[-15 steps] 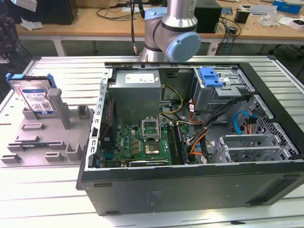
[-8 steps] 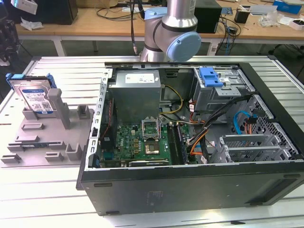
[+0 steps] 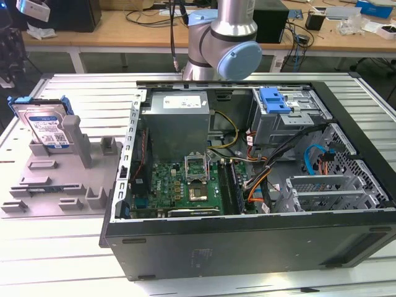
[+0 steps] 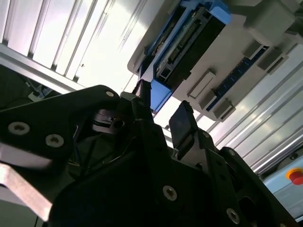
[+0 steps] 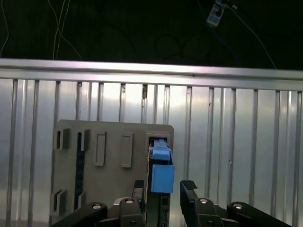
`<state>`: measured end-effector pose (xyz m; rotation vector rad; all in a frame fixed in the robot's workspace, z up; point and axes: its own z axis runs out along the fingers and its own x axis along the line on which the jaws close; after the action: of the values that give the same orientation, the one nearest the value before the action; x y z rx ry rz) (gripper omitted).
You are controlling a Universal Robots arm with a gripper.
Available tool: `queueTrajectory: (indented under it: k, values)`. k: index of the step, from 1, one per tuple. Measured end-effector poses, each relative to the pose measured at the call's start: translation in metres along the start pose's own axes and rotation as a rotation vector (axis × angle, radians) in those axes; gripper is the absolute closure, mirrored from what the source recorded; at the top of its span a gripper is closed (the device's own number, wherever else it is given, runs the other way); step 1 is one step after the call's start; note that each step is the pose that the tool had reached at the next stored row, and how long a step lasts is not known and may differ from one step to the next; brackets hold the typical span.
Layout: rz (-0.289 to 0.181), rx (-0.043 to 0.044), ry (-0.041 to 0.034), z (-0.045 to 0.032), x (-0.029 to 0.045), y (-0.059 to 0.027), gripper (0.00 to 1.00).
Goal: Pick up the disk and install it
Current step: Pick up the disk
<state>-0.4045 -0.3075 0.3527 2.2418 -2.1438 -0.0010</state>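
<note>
The disk (image 3: 48,124) is a silver drive in a blue carrier frame, standing on edge in a grey holder (image 3: 59,179) at the exterior view's left. Both wrist views look along my gripper toward it. My gripper (image 5: 163,186) is open, its two black fingertips (image 5: 189,185) spread to either side of the disk's blue frame (image 5: 161,170) and apart from it. In the second wrist view the gripper (image 4: 162,113) lines up with the disk's connector edge (image 4: 189,42). Nothing sits between the fingers.
An open black computer case (image 3: 247,235) lies on the slatted metal table (image 3: 80,86), with a motherboard (image 3: 185,182), a blue latch plate on a metal drive cage (image 3: 275,99) and a curved blue cable (image 3: 312,158). The arm's joint (image 3: 226,43) rises behind the case.
</note>
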Motion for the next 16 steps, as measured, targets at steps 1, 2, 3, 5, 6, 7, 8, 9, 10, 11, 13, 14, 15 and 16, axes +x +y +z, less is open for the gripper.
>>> queueTrajectory:
  k: [1, 2, 3, 5, 6, 7, 8, 9, 10, 11, 13, 14, 15, 16]
  values:
    - [0.003, -0.0001, -0.0026, 0.0008, 0.0002, -0.0005, 0.56]
    - [0.004, -0.0001, -0.0036, 0.0012, 0.0003, -0.0008, 0.56]
    - [0.007, 0.0000, -0.0052, 0.0018, 0.0004, -0.0011, 0.56]
    - [0.012, 0.0001, -0.0097, 0.0029, 0.0006, -0.0020, 0.56]
    - [0.018, 0.0000, -0.0130, 0.0037, 0.0007, -0.0024, 0.56]
    - [0.022, 0.0002, -0.0150, 0.0044, 0.0008, -0.0025, 0.56]
    - [0.025, 0.0001, -0.0157, 0.0049, 0.0009, -0.0026, 0.56]
    - [0.030, -0.0001, -0.0163, 0.0057, 0.0013, -0.0026, 0.56]
    - [0.032, -0.0002, -0.0165, 0.0062, 0.0016, -0.0026, 0.56]
    - [0.035, -0.0003, -0.0168, 0.0068, 0.0021, -0.0026, 0.56]
    - [0.040, -0.0002, -0.0173, 0.0082, 0.0032, -0.0026, 0.56]
    - [0.043, -0.0002, -0.0175, 0.0088, 0.0036, -0.0026, 0.56]
    - [0.046, -0.0002, -0.0183, 0.0098, 0.0040, -0.0026, 0.56]
    - [0.050, -0.0005, -0.0196, 0.0105, 0.0041, -0.0026, 0.56]
